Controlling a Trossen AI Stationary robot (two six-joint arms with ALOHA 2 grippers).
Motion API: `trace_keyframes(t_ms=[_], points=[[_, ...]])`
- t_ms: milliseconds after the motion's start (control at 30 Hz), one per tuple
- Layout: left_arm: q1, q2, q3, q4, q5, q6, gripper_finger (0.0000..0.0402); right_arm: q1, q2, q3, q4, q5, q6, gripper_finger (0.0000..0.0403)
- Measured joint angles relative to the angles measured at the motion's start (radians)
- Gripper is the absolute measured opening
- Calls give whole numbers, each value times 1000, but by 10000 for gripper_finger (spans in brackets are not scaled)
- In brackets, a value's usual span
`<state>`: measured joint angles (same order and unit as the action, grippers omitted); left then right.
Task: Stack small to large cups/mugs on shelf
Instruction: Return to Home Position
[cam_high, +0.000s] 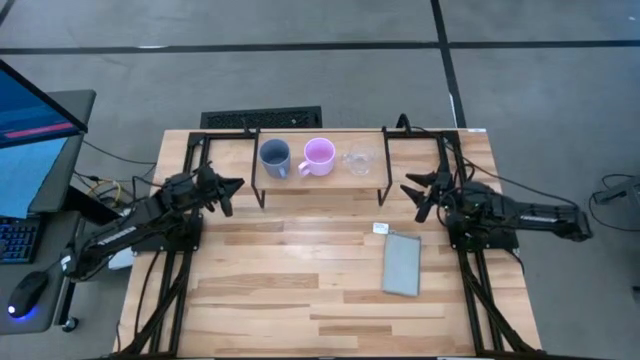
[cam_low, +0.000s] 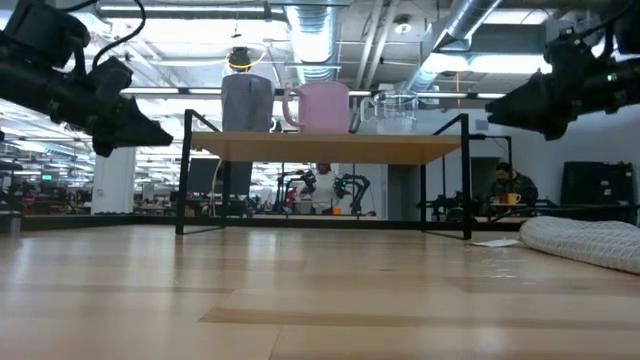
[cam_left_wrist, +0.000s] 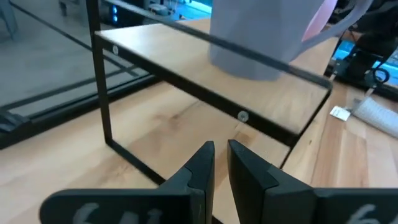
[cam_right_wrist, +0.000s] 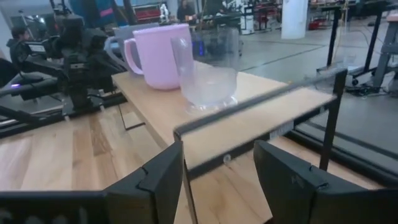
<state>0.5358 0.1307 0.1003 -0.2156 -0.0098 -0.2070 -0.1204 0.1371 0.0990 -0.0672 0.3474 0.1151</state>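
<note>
The left gripper (cam_high: 236, 188) and right gripper (cam_high: 410, 198) are matte black, each with two angular, wedge-shaped fingers (cam_left_wrist: 202, 168)

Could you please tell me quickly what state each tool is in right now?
Left tool: shut, holding nothing, close to the low light wooden shelf on black metal legs.
Right tool: open, holding nothing.

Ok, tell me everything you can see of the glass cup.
The glass cup is small and clear, with a thicker base. It looks empty. It stands upright, mouth up, on the shelf, at the end of the row nearer the right arm. The pink mug is next to it, with a small gap between them. Only the shelf board touches it. The right gripper is open and back from the shelf.
</note>
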Motion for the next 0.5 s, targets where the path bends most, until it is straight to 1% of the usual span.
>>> trace_keyframes(t_ms=[100, 200, 267, 500], points=[[0, 0, -23, 46, -3, -12, 33, 0, -30, -32, 0, 15, 18, 218], [0, -1, -25, 59, -3, 4, 33, 0, -57, -51, 4, 22, 18, 218], [0, -6, -25, 53, -31, 4, 33, 0, -67, -52, 10, 24, 5, 218], [0, 0, -24, 47, -48, 4, 33, -27, -47, -53, 11, 23, -18, 218]])
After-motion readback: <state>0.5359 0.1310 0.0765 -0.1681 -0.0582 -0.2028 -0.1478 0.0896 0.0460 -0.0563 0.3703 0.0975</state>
